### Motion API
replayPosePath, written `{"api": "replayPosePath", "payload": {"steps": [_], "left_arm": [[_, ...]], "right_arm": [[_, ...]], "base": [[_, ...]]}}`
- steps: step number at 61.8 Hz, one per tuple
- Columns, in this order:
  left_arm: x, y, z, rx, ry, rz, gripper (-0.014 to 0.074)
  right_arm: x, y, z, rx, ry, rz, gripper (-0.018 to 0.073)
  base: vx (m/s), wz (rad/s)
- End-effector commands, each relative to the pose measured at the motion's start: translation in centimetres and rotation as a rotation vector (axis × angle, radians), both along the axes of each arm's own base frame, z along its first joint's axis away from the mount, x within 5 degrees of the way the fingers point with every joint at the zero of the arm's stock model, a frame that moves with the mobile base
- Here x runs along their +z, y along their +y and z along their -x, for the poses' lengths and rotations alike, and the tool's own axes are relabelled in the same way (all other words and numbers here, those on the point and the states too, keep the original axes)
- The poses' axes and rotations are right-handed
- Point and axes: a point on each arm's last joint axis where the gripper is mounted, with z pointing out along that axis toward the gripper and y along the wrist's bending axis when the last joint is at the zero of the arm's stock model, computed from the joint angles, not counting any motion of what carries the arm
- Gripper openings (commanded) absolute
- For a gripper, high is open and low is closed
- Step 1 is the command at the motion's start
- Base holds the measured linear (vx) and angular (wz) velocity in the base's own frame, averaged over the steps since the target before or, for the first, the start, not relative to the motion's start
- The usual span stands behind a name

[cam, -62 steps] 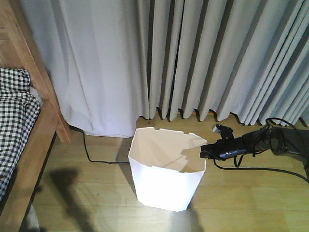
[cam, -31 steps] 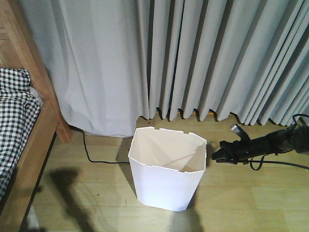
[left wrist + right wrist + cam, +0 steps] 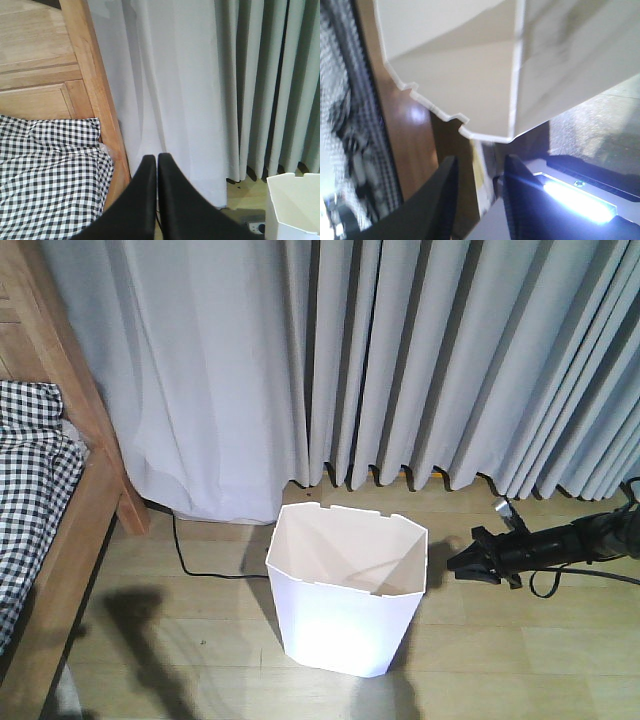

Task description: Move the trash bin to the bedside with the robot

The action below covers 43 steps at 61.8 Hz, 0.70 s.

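The white trash bin (image 3: 345, 610) stands upright on the wooden floor in front of the curtain, its cream inside showing. The bedside, a light-brown wooden frame (image 3: 75, 530) with a checked cover (image 3: 30, 490), lies at the left, a gap of floor away from the bin. The robot's thin black right arm (image 3: 570, 540) reaches in low from the right. My right gripper (image 3: 462, 562) hovers just right of the bin's rim without touching it. In the right wrist view this gripper (image 3: 480, 167) is open and empty below the notched rim (image 3: 440, 112). My left gripper (image 3: 156, 159) is shut and empty, facing the bed frame (image 3: 95, 90).
Grey curtains (image 3: 400, 360) hang to the floor behind the bin. A black cable (image 3: 200, 568) runs across the floor between bed and bin. A wall socket (image 3: 255, 227) sits low beside the bin's corner (image 3: 295, 205). The arm's own cables (image 3: 590, 575) trail at the right.
My right gripper was at the bin's right rim a second ago; it has drawn back to the right and higher, off the rim. The bin has stayed in place.
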Motion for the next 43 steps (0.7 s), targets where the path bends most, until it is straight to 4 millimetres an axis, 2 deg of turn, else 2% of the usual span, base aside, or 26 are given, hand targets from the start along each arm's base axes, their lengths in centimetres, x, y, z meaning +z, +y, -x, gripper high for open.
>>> {"api": "replayPosePath", "payload": {"steps": [1,8,15,23,31,36,43], "left_arm": [[-0.3,-0.1,-0.1,-0.015,-0.054,0.012,-0.0006],[-0.3,-0.1,-0.1,-0.015,-0.054,0.012,-0.0006],[-0.3,-0.1,-0.1,-0.015,-0.054,0.012,-0.0006],[-0.3,-0.1,-0.1,-0.015,-0.054,0.012,-0.0006],[-0.3,-0.1,-0.1,-0.015,-0.054,0.012,-0.0006],[-0.3,-0.1,-0.1,-0.015,-0.054,0.012,-0.0006],[-0.3,-0.1,-0.1,-0.015,-0.054,0.012,-0.0006]], "right_arm": [[3.8,-1.8,-2.5,-0.008,-0.029,0.070,0.0214],[4.2,-3.9,-2.5,0.037,0.112,0.371,0.0214],[6.5,-5.6,-3.3,0.040,0.180,0.657,0.0214],[11.1,-5.7,-4.7,0.026,0.116,0.781,0.0214],[16.0,-5.2,-4.9,-0.040,-0.010,0.846,0.0216],[19.0,-4.6,-3.8,-0.082,-0.090,0.884,0.0217],[24.6,-3.7,-2.2,-0.105,-0.258,0.965,0.0217]], "base": [[0.00,0.00],[0.00,0.00],[0.00,0.00],[0.00,0.00],[0.00,0.00],[0.00,0.00],[0.00,0.00]]}}
